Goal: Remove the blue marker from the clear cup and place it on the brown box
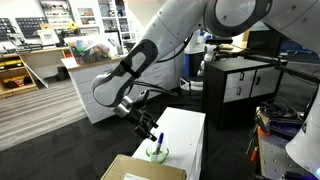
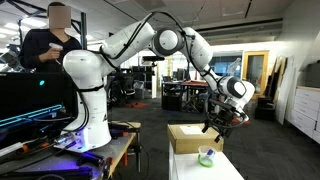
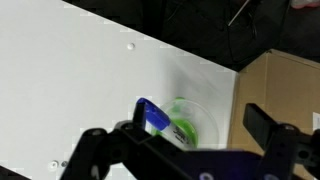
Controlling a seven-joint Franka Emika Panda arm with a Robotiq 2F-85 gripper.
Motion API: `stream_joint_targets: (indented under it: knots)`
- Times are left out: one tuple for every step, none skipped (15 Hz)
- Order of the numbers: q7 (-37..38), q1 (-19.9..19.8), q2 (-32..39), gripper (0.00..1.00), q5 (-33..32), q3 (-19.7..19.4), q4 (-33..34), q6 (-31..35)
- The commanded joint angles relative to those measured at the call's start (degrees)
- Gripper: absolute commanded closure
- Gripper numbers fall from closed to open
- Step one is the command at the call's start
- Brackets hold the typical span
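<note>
The clear cup (image 3: 188, 122), greenish, stands on the white table (image 3: 90, 80). It also shows in both exterior views (image 1: 158, 154) (image 2: 206, 156). The blue marker (image 3: 152, 114) leans in the cup, its top sticking out (image 1: 159, 139). The brown box (image 3: 285, 85) lies beside the cup, by the table's end (image 1: 135, 168) (image 2: 190, 135). My gripper (image 3: 196, 130) is open, just above the cup, its fingers to either side of it. One finger is close beside the marker and the other is far from it. The gripper also shows in both exterior views (image 1: 149, 124) (image 2: 218, 125).
The white table top stretches away from the cup (image 1: 188, 128). A black and white cabinet (image 1: 238, 85) stands beyond the table. A person (image 2: 50, 45) stands behind the robot base. The floor around the table is dark.
</note>
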Motion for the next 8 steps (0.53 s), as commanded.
stream_joint_targets:
  knots:
    - [-0.55, 0.23, 1.04, 0.0, -0.69, -0.41, 2.01, -0.9]
    - [-0.99, 0.07, 1.45, 0.0, -0.81, -0.52, 2.88, -1.24]
    - [-1.27, 0.01, 1.67, 0.0, -0.91, -0.61, 3.29, -1.37]
    - [-1.8, -0.09, 2.06, 0.0, -1.14, -0.76, 3.99, -1.58]
    - [-2.28, -0.12, 2.4, 0.0, -1.4, -0.84, 4.53, -1.56]
    - [-3.18, -0.11, 3.1, 0.0, -1.88, -1.02, 5.48, -1.7]
    - [-3.65, -0.08, 3.63, 0.0, -2.17, -1.18, 6.17, -1.83]
    - [-4.21, -0.09, 4.15, 0.0, -2.54, -1.33, 6.68, -1.76]
